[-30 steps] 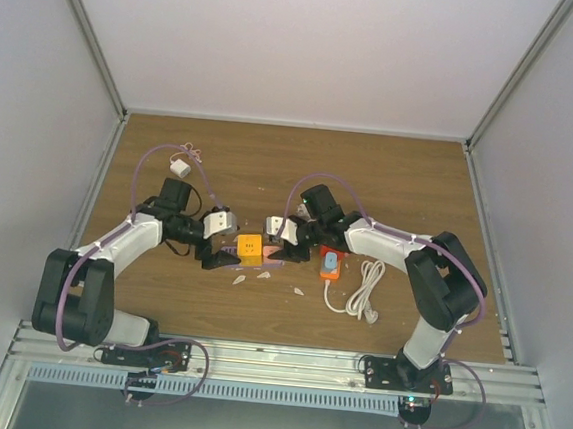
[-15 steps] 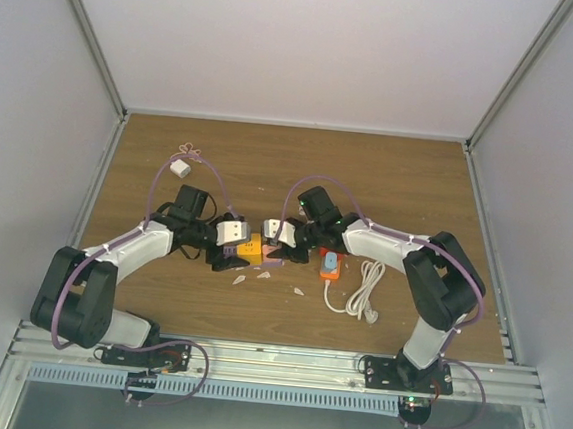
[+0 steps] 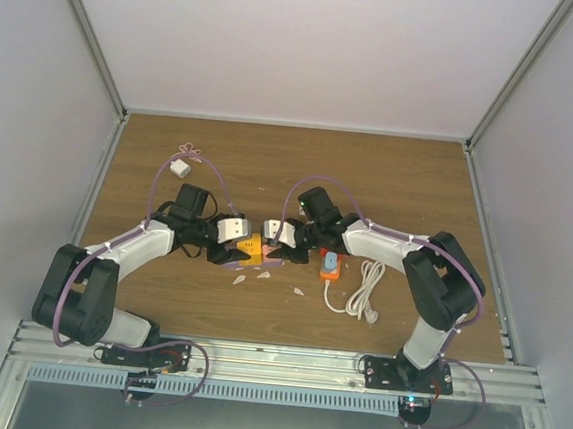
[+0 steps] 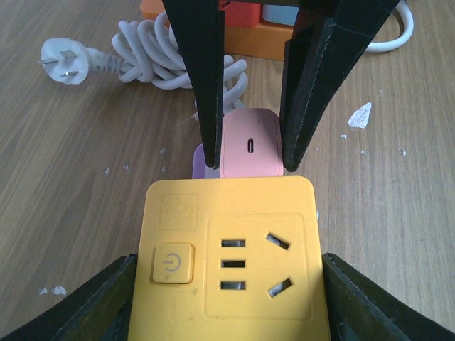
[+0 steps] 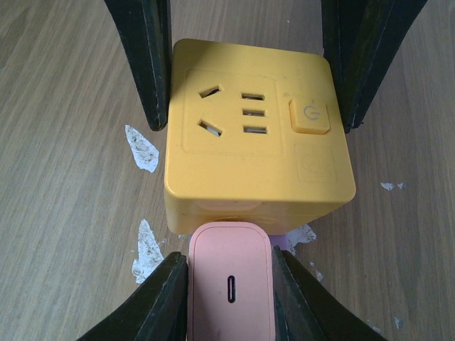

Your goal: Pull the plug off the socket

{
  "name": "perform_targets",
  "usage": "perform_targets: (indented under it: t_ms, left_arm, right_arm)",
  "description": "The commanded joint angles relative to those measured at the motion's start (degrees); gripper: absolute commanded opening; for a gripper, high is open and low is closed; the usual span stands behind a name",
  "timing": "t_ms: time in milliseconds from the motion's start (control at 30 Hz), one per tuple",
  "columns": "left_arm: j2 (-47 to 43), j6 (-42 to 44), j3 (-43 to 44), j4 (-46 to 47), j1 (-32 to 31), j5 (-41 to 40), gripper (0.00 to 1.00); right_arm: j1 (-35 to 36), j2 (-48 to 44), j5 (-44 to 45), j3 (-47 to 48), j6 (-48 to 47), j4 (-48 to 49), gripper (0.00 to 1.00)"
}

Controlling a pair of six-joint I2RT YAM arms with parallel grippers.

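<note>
A yellow cube socket [image 3: 251, 245] rests on the wooden table at its middle. Its top face [image 4: 231, 263] carries outlets and a power button. A pink plug [image 5: 229, 288] sticks out of the socket's right side, also seen in the left wrist view [image 4: 249, 145]. My left gripper [image 3: 237, 253] straddles the socket from the left, its fingers [image 5: 149, 64] pressed against two opposite sides. My right gripper [image 3: 276, 246] comes from the right, and its black fingers [image 4: 320, 78] are shut on the plug's flanks. A small purple piece [image 4: 202, 160] lies under the plug.
An orange power strip [image 3: 330, 266] with a coiled white cable [image 3: 365, 292] and its white plug head [image 4: 64, 60] lies just right of my right gripper. A white adapter [image 3: 180, 167] sits at the back left. White flakes [image 3: 241, 278] dot the wood near the socket.
My left gripper slid right onto the socket and narrowed its jaws against it. My right gripper's jaws closed onto the pink plug.
</note>
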Motion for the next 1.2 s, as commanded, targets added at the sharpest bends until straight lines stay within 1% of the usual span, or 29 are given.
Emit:
perform_targets:
  t_ms: [0, 133, 200, 300, 533, 667, 800, 833, 867, 900, 1000, 1033, 1100, 1167]
  left_arm:
    - [1.5, -2.7, 2.3, -0.2, 0.5, 6.9, 0.43]
    - [2.6, -4.7, 4.1, -1.2, 1.7, 11.3, 0.39]
    - [2.4, -4.5, 4.3, -1.5, 1.8, 12.0, 0.38]
    - [0.5, -3.2, 3.2, -0.7, 1.6, 10.9, 0.37]
    - [-5.6, 1.8, -1.8, 3.2, 0.6, 4.6, 0.35]
    - [-8.2, 1.2, -3.5, 5.6, 0.6, 4.1, 0.33]
    - [-7.7, 0.2, -3.5, 5.2, 0.6, 5.3, 0.33]
    - [-7.3, 0.1, -3.3, 4.5, 0.6, 5.6, 0.36]
    - [-6.7, 0.2, -2.8, 3.4, 0.7, 5.5, 0.41]
    - [-5.8, 0.4, -2.2, 2.2, 0.6, 5.4, 0.48]
    - [-3.0, 0.2, -0.1, -0.4, 0.9, 3.9, 0.74]
    - [-2.6, 0.1, -0.1, -0.5, 1.1, 3.4, 0.81]
    - [-2.0, 0.0, -0.1, -0.1, 1.5, 2.7, 0.89]
    - [-1.5, -0.3, 0.0, 0.0, 1.5, 2.6, 0.93]
  right_arm:
    - [0.3, 2.4, 1.7, -0.5, -1.3, -0.1, 0.22]
    - [0.3, 2.6, 1.8, -0.6, -1.2, -0.4, 0.19]
    - [0.4, 2.7, 2.0, -0.6, -1.0, -0.4, 0.18]
    - [0.4, 3.1, 2.2, -0.5, -0.8, -0.4, 0.17]
    - [0.3, 4.2, 2.8, 0.1, -0.3, -0.6, 0.12]
    - [0.4, 4.5, 3.2, 0.3, -0.1, -0.5, 0.11]
    - [0.4, 4.8, 3.6, 0.4, 0.1, -0.6, 0.11]
    - [0.4, 4.8, 3.7, 0.4, 0.1, -0.6, 0.11]
    - [0.4, 4.7, 3.7, 0.3, 0.1, -0.7, 0.11]
    - [0.3, 4.7, 3.7, 0.4, 0.1, -0.7, 0.11]
    - [0.5, 4.4, 3.3, 0.3, 0.2, -0.6, 0.11]
    - [0.6, 4.4, 3.2, 0.3, 0.3, -0.7, 0.11]
    - [0.8, 4.4, 3.2, 0.3, 0.2, -0.7, 0.11]
    - [1.0, 4.4, 3.1, 0.3, 0.0, -0.8, 0.11]
